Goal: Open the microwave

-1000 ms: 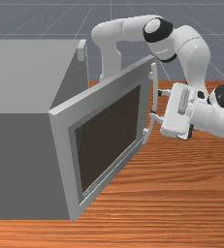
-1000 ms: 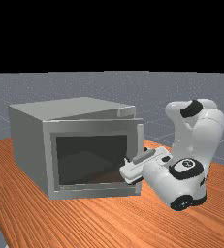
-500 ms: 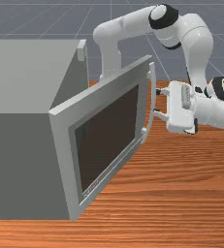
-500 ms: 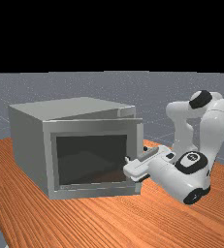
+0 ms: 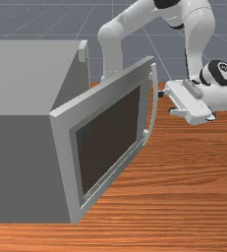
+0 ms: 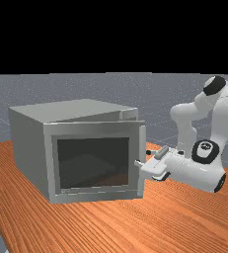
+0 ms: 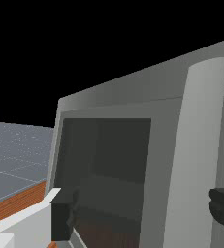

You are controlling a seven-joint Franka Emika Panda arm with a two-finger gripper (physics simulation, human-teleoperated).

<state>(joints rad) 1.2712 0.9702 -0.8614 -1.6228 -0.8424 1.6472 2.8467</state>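
Note:
The grey microwave (image 5: 21,78) has its door (image 5: 102,103) partly open, swung out from the body. A pale curved handle (image 5: 155,106) runs along the door's free edge. In the front view my gripper (image 5: 166,102) is open, just right of the handle; one fingertip is very near the bar, the other stands off from it. At the door's right edge in the far view is the gripper (image 6: 143,158). From the wrist view, the gripper (image 7: 142,210) has widely spaced fingers, and the handle (image 7: 193,155) appears between them, nearer one finger. Contact cannot be told.
The wooden table (image 5: 184,197) extends under and around the microwave body. A dark window (image 6: 93,163) is set in the door. My arm (image 6: 187,168) reaches in from the far view's right.
My hand has drawn back from the handle, toward the front view's right, and turned. The door's free edge shifted slightly toward the front view's left early on, then stayed put.

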